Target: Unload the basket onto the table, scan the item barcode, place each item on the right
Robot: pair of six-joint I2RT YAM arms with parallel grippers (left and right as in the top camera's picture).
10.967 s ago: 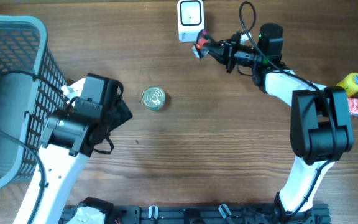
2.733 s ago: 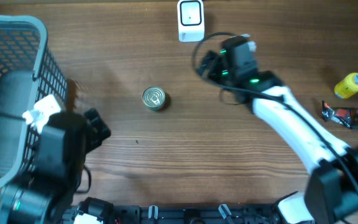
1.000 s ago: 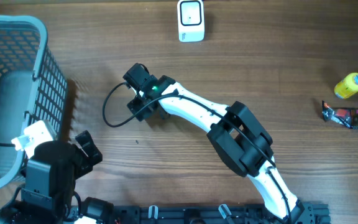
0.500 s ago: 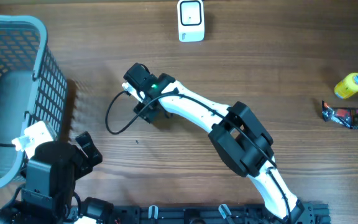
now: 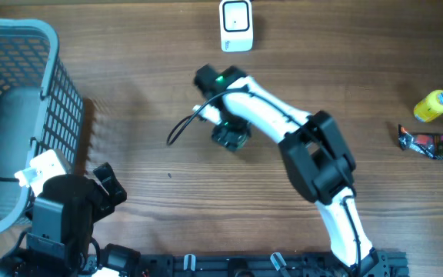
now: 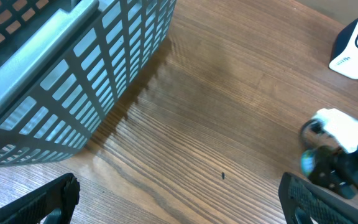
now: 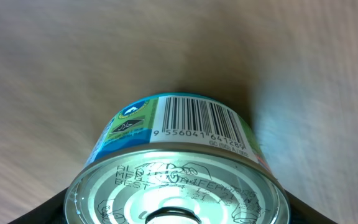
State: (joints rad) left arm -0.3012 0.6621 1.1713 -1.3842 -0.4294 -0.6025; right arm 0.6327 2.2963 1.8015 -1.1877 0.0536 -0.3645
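Right hand (image 5: 230, 137) grips the tin can (image 7: 179, 186), barcode (image 7: 199, 122) showing; the scanner (image 5: 236, 25) pass looks not yet made. Left hand (image 6: 179, 199) gapes, empty.

The can (image 7: 178, 174) has a shiny embossed metal lid and glossy printed label, the tabletop (image 5: 375, 69) is matt grained wood, the basket (image 5: 14, 31) grey plastic.

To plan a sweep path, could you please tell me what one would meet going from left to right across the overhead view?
grey basket → white scanner → yellow bottle
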